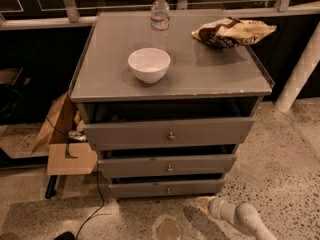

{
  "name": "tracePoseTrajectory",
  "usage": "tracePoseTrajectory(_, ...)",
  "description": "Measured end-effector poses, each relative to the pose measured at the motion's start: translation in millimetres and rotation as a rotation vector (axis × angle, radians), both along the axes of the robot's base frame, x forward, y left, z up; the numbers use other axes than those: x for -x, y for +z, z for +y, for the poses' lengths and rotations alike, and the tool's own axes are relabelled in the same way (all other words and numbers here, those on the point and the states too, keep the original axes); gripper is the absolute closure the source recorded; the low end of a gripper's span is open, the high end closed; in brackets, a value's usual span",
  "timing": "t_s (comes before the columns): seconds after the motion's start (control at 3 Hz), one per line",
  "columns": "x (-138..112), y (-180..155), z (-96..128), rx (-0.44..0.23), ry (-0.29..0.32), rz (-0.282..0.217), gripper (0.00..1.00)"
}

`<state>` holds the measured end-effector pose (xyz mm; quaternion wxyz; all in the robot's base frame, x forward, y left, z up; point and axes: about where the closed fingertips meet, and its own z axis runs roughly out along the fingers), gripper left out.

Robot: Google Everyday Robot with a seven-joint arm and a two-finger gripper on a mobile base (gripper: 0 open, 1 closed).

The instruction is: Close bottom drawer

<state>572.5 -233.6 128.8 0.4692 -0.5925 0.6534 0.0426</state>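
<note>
Contact should land flat on the front panel of the bottom drawer [145, 189], close to its small round knob [168, 190], so the push runs straight back and the drawer does not skew; a shove at the right end alone would likely twist it; judging by the dark gap above the panel, the drawer stands a little way out, so the stroke looks short; the push should stay low, clear of the middle drawer [200, 164] above; the bottom drawer is the lowest and slimmest of three, under the front edge of the bench [170, 95], near the floor; the gripper [212, 207] sits low over the floor below the front right corner of the bench, just in front of the drawer's right end and seemingly apart from it; it is shut, though I cannot tell whether it has hold of anything; the knob lies off toward the front left corner from it, so a sideways shift toward the middle of the front edge seems wise before pressing in
</note>
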Motion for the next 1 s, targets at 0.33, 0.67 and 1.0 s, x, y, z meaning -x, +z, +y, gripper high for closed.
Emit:
tracePoseTrajectory(0.33, 40.6, 7.4, 0.4, -0.049, 0.092, 0.167, 1.0)
tracePoseTrajectory(0.67, 88.6, 23.2, 1.7, -0.116, 0.211, 0.421, 0.98)
tracePoseTrajectory(1.0, 96.2, 25.1, 9.6, -0.134, 0.243, 0.429, 0.75)
